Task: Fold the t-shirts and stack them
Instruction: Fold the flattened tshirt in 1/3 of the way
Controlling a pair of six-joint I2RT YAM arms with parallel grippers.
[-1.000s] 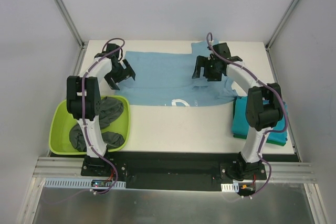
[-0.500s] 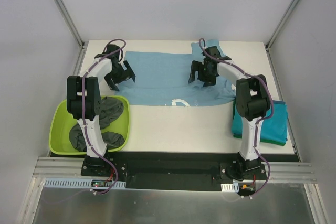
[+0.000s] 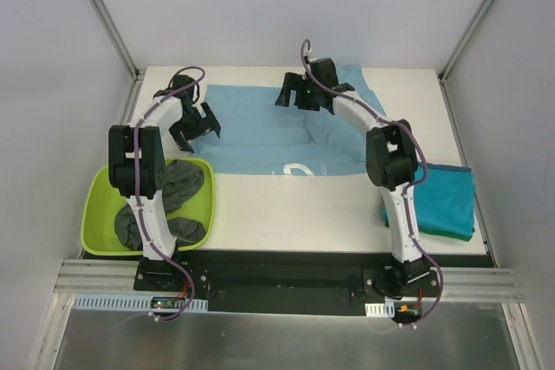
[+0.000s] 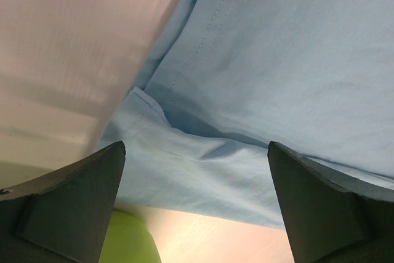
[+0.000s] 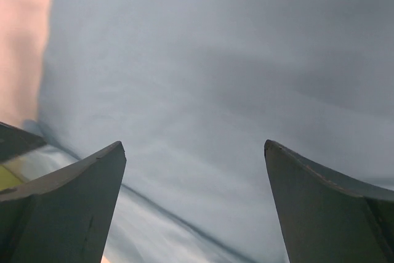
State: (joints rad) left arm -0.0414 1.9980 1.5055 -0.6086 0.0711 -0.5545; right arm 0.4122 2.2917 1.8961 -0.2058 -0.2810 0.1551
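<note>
The light blue cloth t-shirt (image 3: 251, 132) looks soft and matt, with a stitched hem and shallow creases in the left wrist view. The folded teal cloth t-shirt (image 3: 447, 201) is matt too, as are the crumpled dark grey cloth shirts (image 3: 178, 184). The lime-green plastic tub (image 3: 95, 210) is smooth and slightly glossy. The white counter (image 3: 295, 214) is smooth with a soft sheen. The fingers (image 4: 68, 204) of the left end effector (image 4: 194, 164) and of the right end effector (image 5: 194, 164) are dark matt plastic. The silver metal rails (image 3: 91, 281) look brushed.
</note>
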